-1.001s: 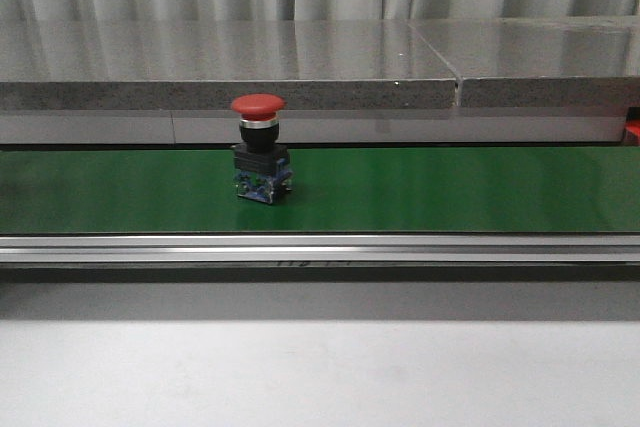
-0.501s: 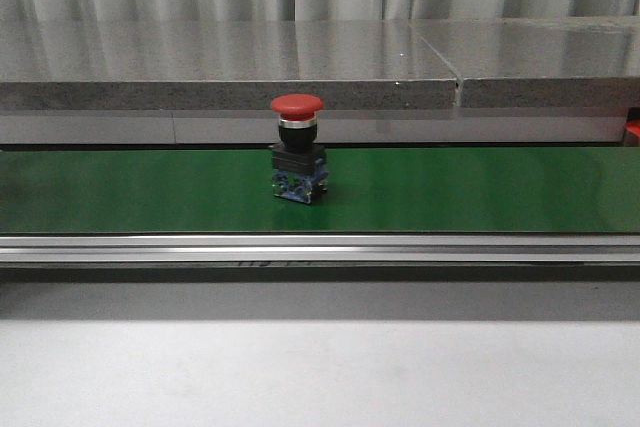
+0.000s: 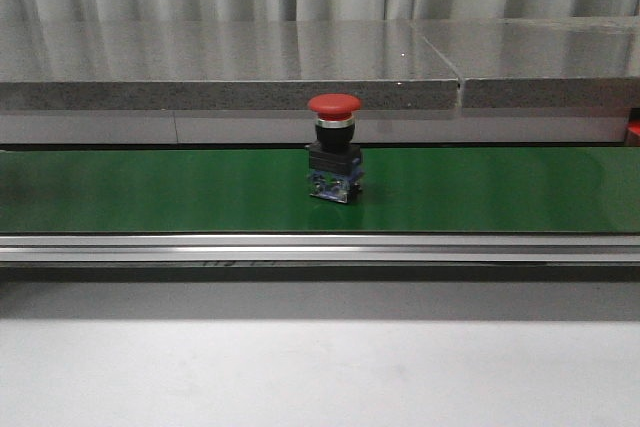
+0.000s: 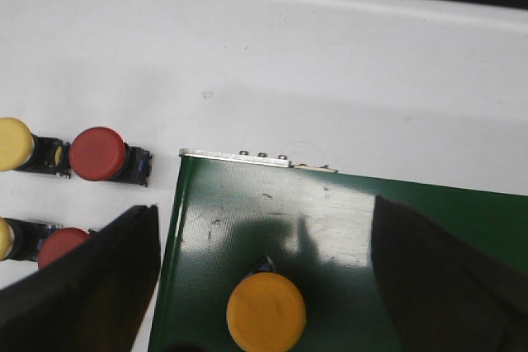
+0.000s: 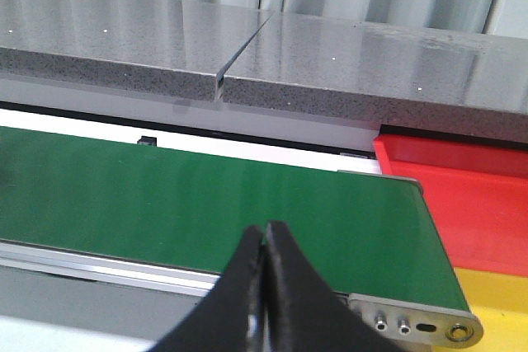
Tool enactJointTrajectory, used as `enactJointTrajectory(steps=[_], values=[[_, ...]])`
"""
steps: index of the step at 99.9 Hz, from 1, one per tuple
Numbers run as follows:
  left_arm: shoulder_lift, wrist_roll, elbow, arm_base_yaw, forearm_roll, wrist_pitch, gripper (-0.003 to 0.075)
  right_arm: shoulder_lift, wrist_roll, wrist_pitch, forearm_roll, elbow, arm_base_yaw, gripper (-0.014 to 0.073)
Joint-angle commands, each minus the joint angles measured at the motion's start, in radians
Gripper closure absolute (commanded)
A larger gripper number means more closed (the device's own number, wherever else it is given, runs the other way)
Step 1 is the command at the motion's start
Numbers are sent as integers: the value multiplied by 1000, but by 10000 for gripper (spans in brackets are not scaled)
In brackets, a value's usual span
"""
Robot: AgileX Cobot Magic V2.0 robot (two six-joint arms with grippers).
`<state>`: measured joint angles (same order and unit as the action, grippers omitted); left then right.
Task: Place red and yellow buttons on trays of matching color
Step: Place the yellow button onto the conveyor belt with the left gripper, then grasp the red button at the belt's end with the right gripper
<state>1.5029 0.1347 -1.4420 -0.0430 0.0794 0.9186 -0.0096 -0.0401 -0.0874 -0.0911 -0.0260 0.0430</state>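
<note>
Front view shows a red mushroom-head push button (image 3: pixel 334 147) standing upright on the green conveyor belt (image 3: pixel 150 192), about midway along the visible stretch, its black body and blue base resting on the belt surface; behind the belt runs a grey stone-look ledge (image 3: pixel 220 67) with a curtain above it. Neither arm appears in this view. From the left wrist camera, the left gripper (image 4: pixel 264 286) is spread wide — its two dark fingers (image 4: pixel 82 282) stand well apart on either side of a yellow push button (image 4: pixel 266 313) that sits on the belt near its end plate, and neither finger touches it. Beside that belt end, on the white table (image 4: pixel 330 55), lie more buttons: a red one (image 4: pixel 99 154) next to a yellow one (image 4: pixel 15 143), and another red one (image 4: pixel 59 246) partly hidden by a finger. From the right wrist camera, the right gripper (image 5: pixel 264 241) has its fingertips pressed together with nothing between them, hanging over the near edge of the belt — just past the belt's end sit a red tray (image 5: pixel 462 195) and, nearer the camera, a yellow tray (image 5: pixel 495 294).
</note>
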Motion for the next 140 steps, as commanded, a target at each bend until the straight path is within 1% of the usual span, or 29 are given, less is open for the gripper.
enactJointTrajectory(steps=[1, 15, 29, 40, 57, 65, 72, 82, 97, 101, 105, 111, 118, 123, 140], values=[[-113, 0, -8, -36, -1, -49, 194, -17, 4, 78, -12, 10, 3, 662], [-270, 6, 97, -87, -1, -127, 194, -17, 4, 79, -12, 10, 3, 662], [-462, 16, 263, -124, -3, -228, 194, -17, 4, 80, -12, 10, 3, 662], [-627, 18, 407, -125, -3, -282, 194, -17, 4, 80, -12, 10, 3, 662], [-875, 18, 612, -125, -3, -312, 194, -17, 4, 80, -12, 10, 3, 662], [-981, 26, 702, -125, -3, -312, 209, -17, 4, 80, -12, 10, 3, 662], [-1072, 26, 768, -125, -3, -312, 255, -17, 4, 81, -12, 10, 3, 662], [-1185, 26, 841, -125, -3, -310, 372, -17, 4, 116, -12, 10, 3, 662], [-1310, 26, 902, -125, -1, -305, 627, -17, 4, 151, -5, 17, 3, 662], [-1330, 26, 910, -125, -1, -305, 694, -17, 4, 143, 17, 30, 3, 662], [-1339, 26, 916, -125, -1, -305, 743, -12, 4, 128, 48, 49, 3, 662], [-1346, 26, 917, -125, -1, -305, 739, 3, 4, 107, 91, 84, 3, 662], [-1346, 26, 917, -125, -3, -305, 739, 36, 4, 44, 106, 150, 3, 662], [-1346, 26, 917, -125, -1, -305, 739, 71, 4, -32, 108, 221, 3, 662], [-1346, 26, 917, -125, 1, -305, 739, 251, 4, -379, 123, 491, 3, 662]])
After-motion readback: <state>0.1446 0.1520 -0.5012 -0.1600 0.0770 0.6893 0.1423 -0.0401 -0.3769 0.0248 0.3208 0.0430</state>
